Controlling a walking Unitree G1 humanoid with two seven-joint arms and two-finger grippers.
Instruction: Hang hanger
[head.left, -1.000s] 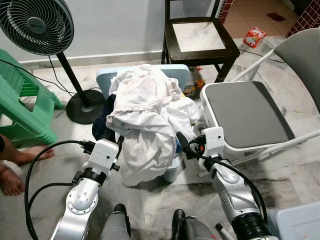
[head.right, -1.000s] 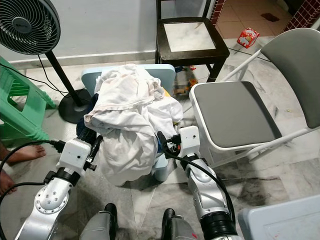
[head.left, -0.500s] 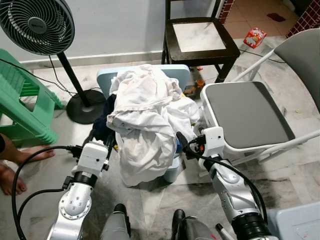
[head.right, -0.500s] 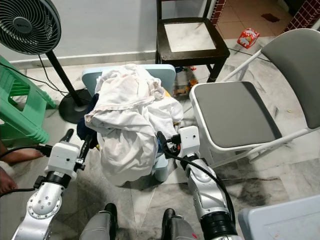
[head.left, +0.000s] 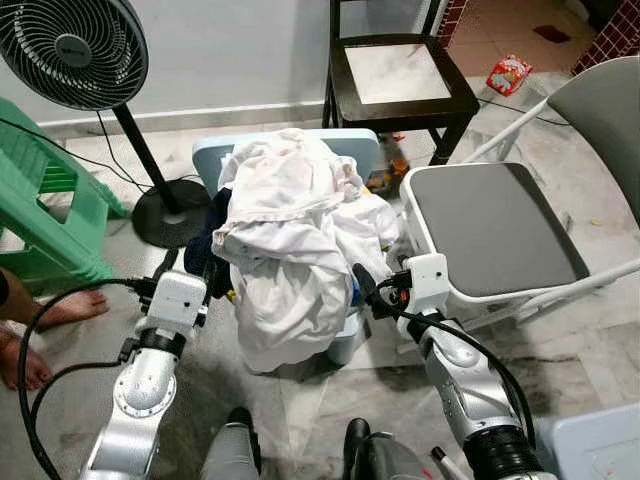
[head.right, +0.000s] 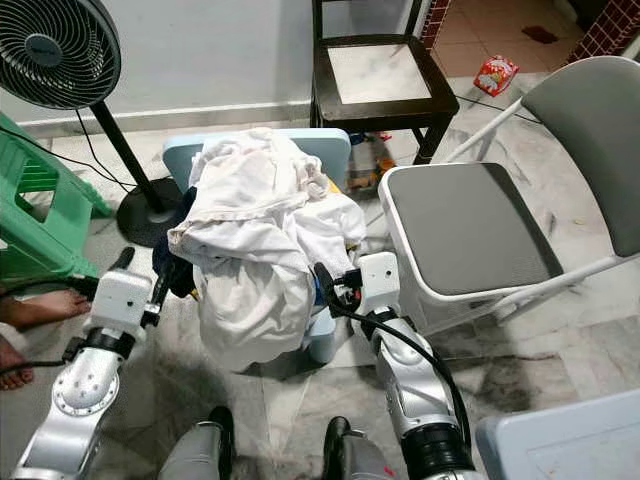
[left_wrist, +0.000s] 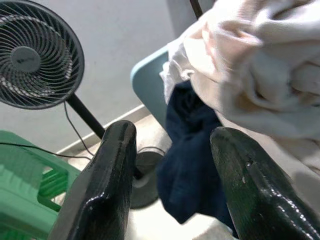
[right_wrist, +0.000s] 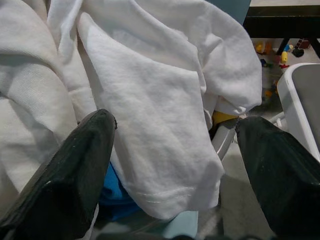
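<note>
Right gripper (head.left: 358, 280), fingers spread, touches the laundry (head.left: 290, 240) ahead; left gripper (head.left: 190, 262) (also spread) flanks it. We see no hanger.

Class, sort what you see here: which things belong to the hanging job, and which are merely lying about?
Job: white clothes pile, dark blue garment, left gripper, right gripper, both open.

Lying about: fan, grey folding chair, dark wooden chair, green stool.
</note>
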